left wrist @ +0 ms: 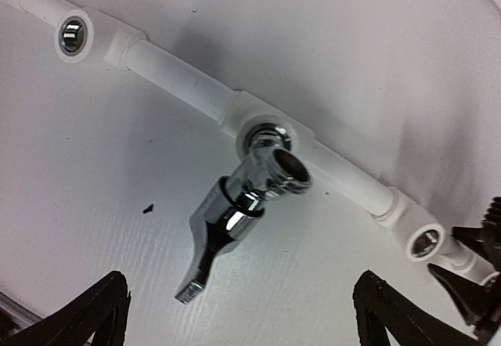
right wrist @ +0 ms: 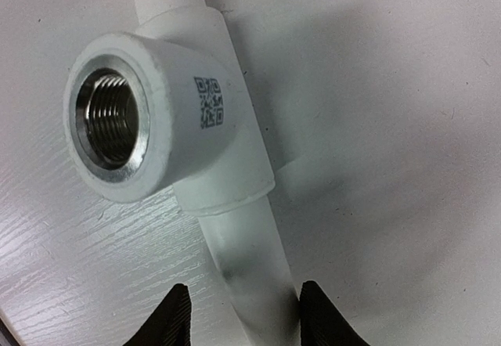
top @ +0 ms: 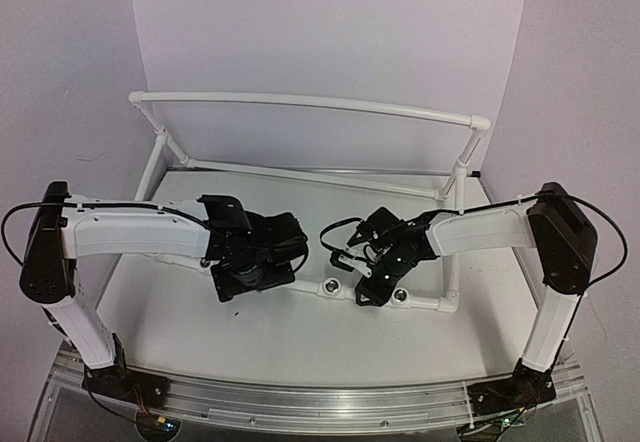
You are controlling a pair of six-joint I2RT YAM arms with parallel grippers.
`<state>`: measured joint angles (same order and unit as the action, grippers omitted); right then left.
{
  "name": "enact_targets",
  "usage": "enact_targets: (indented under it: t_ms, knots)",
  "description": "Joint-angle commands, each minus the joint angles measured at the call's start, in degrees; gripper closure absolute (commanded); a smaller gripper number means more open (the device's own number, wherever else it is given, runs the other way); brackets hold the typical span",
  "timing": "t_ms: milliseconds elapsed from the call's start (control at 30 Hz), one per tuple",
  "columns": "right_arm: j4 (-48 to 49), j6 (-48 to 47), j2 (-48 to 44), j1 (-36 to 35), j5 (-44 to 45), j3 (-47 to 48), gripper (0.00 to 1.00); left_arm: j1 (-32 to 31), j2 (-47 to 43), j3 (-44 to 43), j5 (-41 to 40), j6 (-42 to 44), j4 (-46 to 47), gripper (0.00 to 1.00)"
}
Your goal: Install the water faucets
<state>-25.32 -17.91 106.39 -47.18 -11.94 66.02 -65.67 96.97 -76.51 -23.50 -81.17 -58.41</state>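
Chrome faucet point(left wrist: 249, 193) sits in the white pipe point(left wrist: 176, 73) middle socket, its long axis slanting down-left. Left gripper point(left wrist: 239, 315) is spread and empty; right gripper point(right wrist: 244, 318) is spread astride the pipe.

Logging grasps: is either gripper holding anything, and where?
Left gripper is open, clear of the faucet. Right gripper straddles the white pipe below a tee; whether it clamps cannot be told.

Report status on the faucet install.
Left tool open, off faucet. Faucet in middle socket. Right tool open, straddling pipe by empty socket. Nothing in the way.
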Motion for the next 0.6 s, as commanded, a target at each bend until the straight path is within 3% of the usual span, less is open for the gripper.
enact_targets:
  t_ms: [0,333,567]
  knots:
    - [-2.08,0.33,-0.15,-0.61,-1.45,1.12,0.55,0.19,1.13,-1.28,-3.37,6.98,-7.08,0.00]
    - [-2.10,-0.02,0.32,-0.62,-1.21,0.64,0.58,4.11,-1.39,3.35,-1.30,26.76,3.09,0.01]
    - [-2.13,-0.47,0.77,-0.59,0.92,-0.21,0.60,5.62,1.45,3.19,0.18,31.45,3.48,0.02]
